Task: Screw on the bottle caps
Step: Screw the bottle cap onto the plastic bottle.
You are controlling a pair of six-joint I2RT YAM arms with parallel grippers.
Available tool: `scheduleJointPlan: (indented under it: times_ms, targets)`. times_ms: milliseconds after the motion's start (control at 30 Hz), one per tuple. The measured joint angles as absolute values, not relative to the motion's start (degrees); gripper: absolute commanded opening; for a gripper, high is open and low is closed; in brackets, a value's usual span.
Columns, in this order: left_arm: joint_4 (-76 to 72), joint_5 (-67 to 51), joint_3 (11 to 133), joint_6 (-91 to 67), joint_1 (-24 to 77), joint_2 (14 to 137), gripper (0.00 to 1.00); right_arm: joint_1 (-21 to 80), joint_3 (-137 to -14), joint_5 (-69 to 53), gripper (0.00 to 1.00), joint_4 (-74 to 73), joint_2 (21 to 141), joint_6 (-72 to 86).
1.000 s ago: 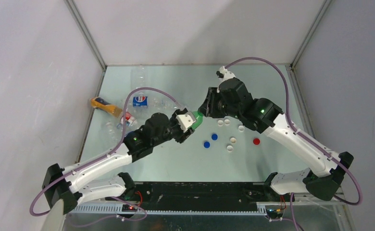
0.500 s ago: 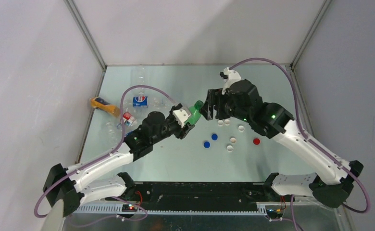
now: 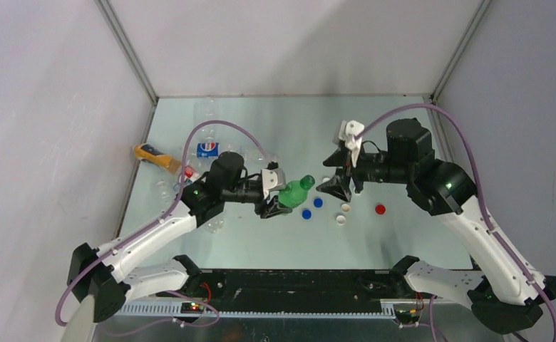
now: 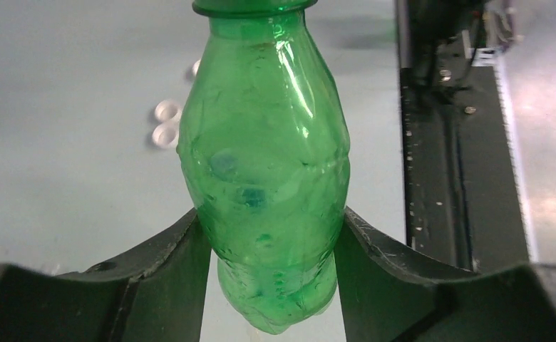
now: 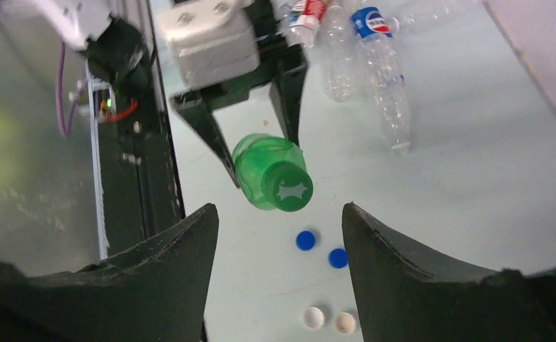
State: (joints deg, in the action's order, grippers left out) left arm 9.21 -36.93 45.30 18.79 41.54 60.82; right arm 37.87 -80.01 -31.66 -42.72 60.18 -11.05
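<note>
Fingers of the left gripper clamp the green bottle at its belly, likely light and crushable; right gripper gapes empty.

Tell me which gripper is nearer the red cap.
Right. The right gripper hangs open just left of the red cap in the top view; the left gripper, shut on the green bottle, sits farther left, past the blue caps.

Pale green table, plain grey walls, metal corner posts, black front rail
</note>
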Motion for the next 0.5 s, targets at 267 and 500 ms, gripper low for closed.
scheduleJointPlan:
  times_ms: [267, 500]
  targets:
    - [19.57, -46.72, 52.01, 25.89, 41.47, 62.59, 0.00, 38.70, -79.94, -39.68, 0.64, -49.39, 58.22, -32.62]
    - [25.54, -48.45, 54.13, 29.56, 41.50, 63.42, 0.00, 41.56, -79.75, -40.51, 0.58, -51.44, 58.83, -40.07]
